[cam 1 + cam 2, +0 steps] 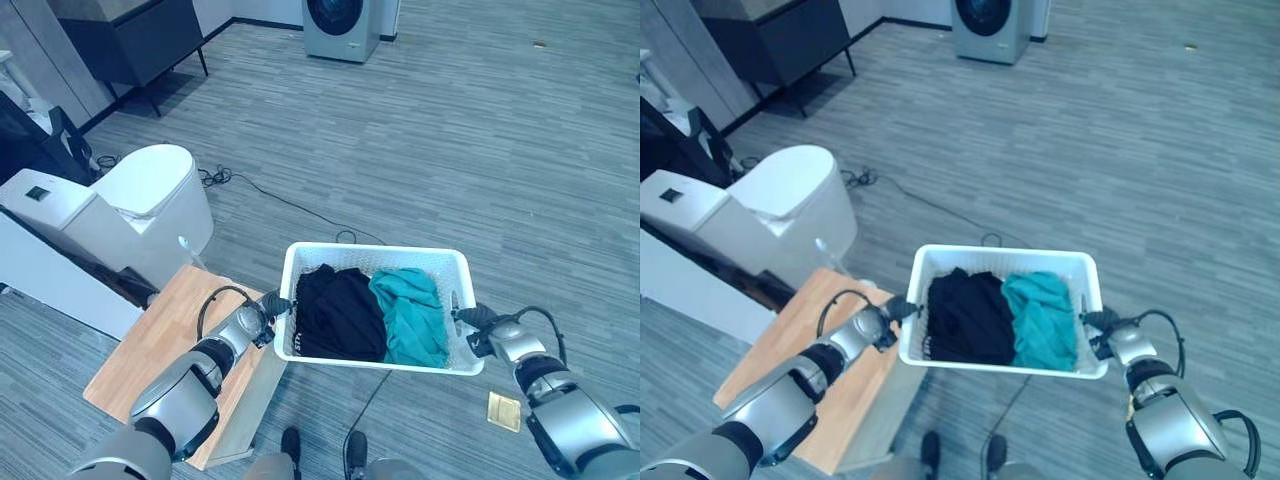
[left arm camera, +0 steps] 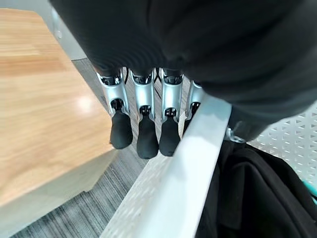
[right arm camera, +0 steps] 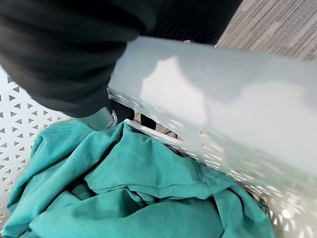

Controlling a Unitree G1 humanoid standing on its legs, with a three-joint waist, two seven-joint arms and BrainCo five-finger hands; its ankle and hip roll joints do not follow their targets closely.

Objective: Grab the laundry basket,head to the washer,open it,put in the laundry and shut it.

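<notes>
At the far left a white toilet [image 1: 150, 195] stands on the grey floor [image 1: 480, 150], with a dark cabinet [image 1: 130, 35] beyond it near the upper left corner. Just in front of the toilet a low wooden table [image 1: 160, 340] sits under the left arm. The left hand [image 1: 262, 318] is at the left end of the white laundry basket [image 1: 375, 258], which hangs in the air above the floor, just past the table's right edge; in the left wrist view its fingers [image 2: 141, 134] reach down the outside of the basket's rim while the thumb goes inside, so the hand clamps that rim. Inside the basket a black garment [image 1: 338, 312] fills the left half and a teal garment [image 1: 410, 312] lies touching it on the right. The right hand [image 1: 478, 322] holds the right end, and in its wrist view dark fingertips [image 3: 133, 115] poke in under the rim, gripping it. A small yellow square [image 1: 503, 410] lies on the floor below the right arm. The washer [image 1: 342, 25] stands well apart at the far edge of the floor.
</notes>
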